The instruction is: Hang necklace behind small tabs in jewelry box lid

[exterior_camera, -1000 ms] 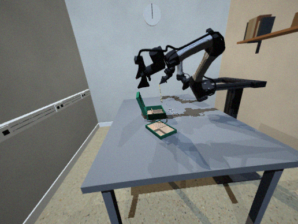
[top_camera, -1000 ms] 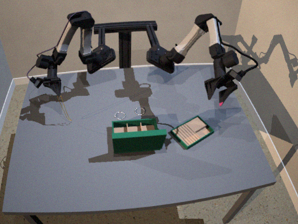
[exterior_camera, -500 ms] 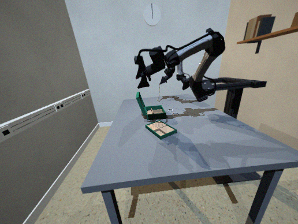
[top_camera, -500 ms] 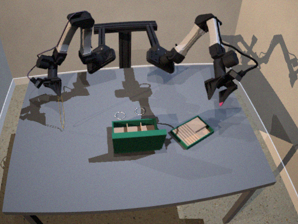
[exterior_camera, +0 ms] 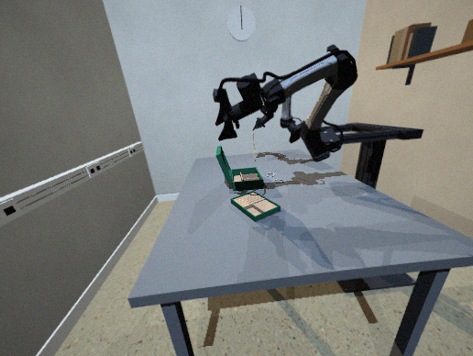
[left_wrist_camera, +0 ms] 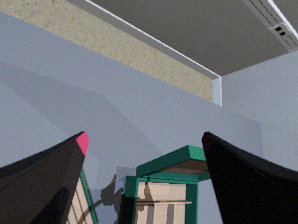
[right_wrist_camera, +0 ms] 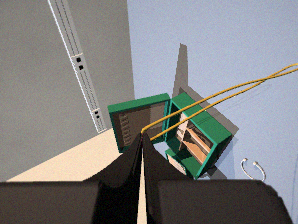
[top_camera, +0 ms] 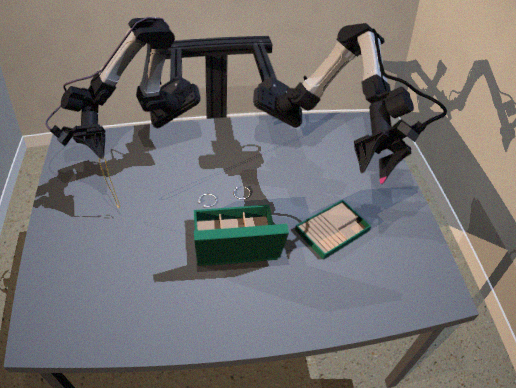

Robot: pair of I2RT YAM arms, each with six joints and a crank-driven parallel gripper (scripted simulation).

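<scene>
The necklace hangs from the right gripper, whose fingers are together, clamped on its thin chain. Its long axis runs downward in the exterior view, nearly plumb, with the free end lowest; from the top it slants away from the fingertips toward the near edge. It is outside the jewelry box, well apart from it and not behind the tabs. The left gripper has its fingers wide apart with nothing between them.

The right wrist view shows what the top view hides: the inner face of the raised lid, with a row of small tabs, and two gold strands crossing near their far end. The top view shows only the lid's outer side, but gives both silver hoops whole, just beside the box.

The box stands upright, away from the edges of the table. A green-rimmed tray lies close on one side; the side toward the necklace has broad open room

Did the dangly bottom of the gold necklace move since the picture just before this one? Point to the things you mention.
Yes. The bottom of the necklace (top_camera: pixel 118 205) (exterior_camera: pixel 255 147) (right_wrist_camera: pixel 267 78) swung sideways, closer to the green jewelry box (top_camera: pixel 240 246) (exterior_camera: pixel 249 184) (left_wrist_camera: pixel 192 200) (right_wrist_camera: pixel 210 117) in the top view.
</scene>
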